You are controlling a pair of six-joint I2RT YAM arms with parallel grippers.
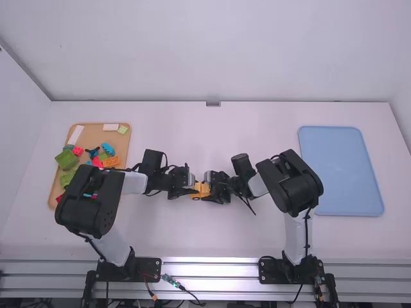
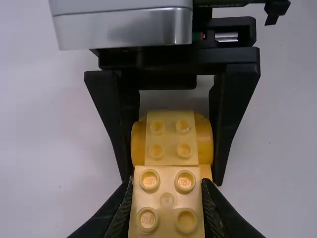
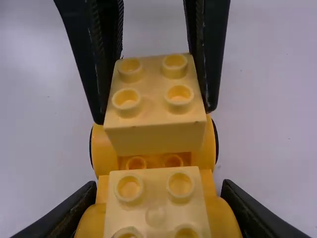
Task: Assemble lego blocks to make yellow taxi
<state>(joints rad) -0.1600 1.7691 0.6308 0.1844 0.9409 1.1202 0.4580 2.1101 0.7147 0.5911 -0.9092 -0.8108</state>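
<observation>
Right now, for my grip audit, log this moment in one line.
left pincer: holds block | right pincer: holds yellow base | block: over base, seating unclear

two pale yellow blocks [image 3: 155, 139] are studs-up over a yellow wheeled base [image 3: 103, 154], mid-table.

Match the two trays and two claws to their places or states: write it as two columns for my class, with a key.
Things
1. Flat light-blue tray
2. Tan rectangular tray
3. Left black claw
4. Right black claw

Places and states
A. Gripping the orange-yellow rounded base
B. Holding multicoloured blocks, table's left
C. Gripping a pale-yellow studded block
D. On the table's right

Pairs: 1-D, 2-B, 3-C, 4-A
</observation>
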